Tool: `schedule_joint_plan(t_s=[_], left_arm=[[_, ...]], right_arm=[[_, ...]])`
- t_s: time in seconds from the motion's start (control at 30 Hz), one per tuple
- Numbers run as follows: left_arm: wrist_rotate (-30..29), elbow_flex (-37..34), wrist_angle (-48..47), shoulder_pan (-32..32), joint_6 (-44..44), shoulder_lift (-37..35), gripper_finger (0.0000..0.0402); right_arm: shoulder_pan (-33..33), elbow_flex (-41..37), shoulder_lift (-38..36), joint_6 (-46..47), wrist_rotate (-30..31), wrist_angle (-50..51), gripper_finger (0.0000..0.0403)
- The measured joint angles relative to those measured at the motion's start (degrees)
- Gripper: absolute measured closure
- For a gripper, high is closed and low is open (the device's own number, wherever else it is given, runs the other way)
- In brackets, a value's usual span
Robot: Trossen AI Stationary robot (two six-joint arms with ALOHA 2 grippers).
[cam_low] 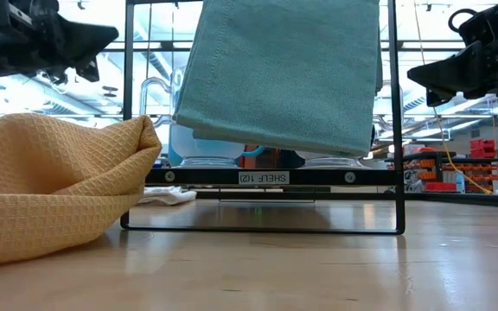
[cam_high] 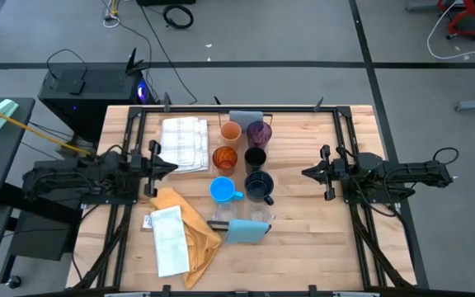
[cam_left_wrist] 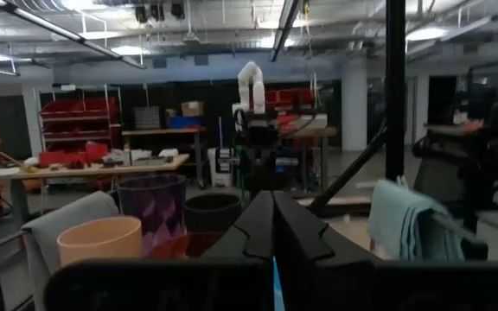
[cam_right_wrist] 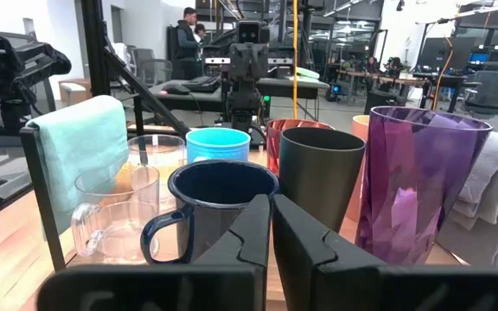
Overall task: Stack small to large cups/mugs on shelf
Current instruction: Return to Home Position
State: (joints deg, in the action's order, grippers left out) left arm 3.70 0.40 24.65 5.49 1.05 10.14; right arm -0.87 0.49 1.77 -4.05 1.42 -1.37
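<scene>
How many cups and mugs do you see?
8, in two rows. Nearer the left gripper: orange cup, amber cup, bright blue mug, clear glass. Nearer the right gripper: purple cup, black cup, navy mug, clear mug. The blue cloth could hide more.

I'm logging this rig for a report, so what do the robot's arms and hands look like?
The left arm and right arm are black, jointed, with black cables alongside. The left hand and right hand each have two black, angular, tapering fingers.

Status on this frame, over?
Left hand, right hand shut, empty, at table sides. Cups in two rows on shelf. Yellow cloth beside shelf, clear of both hands.
</scene>
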Motion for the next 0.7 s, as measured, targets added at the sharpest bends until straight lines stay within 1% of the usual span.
schedule_joint_plan(t_s=[0.1,0.2,0.3,0.47,0.57,0.7], left_arm=[[-0.6,0.0,-2.0,0.9,-0.1,-0.1,0.0381],[-0.6,0.0,-2.0,1.3,-1.9,-0.1,0.0367],[-0.6,0.0,-1.8,1.4,-1.9,-0.1,0.0361],[-0.6,0.0,-2.6,1.4,-1.4,-0.1,0.0368],[-0.5,0.0,-4.9,1.4,-1.6,0.0,0.0377],[-0.5,0.0,-5.8,1.4,-3.3,0.0,0.039]], right_arm=[[0.0,0.0,0.0,0.0,0.0,0.0,0.038],[0.0,0.0,0.0,0.0,0.0,0.0,0.038],[0.0,0.0,0.0,0.0,0.0,0.0,0.038],[0.0,0.0,0.0,0.0,0.0,0.0,0.038],[0.0,0.0,0.0,0.0,0.0,0.0,0.038],[0.0,0.0,0.0,0.0,0.0,0.0,0.038]])
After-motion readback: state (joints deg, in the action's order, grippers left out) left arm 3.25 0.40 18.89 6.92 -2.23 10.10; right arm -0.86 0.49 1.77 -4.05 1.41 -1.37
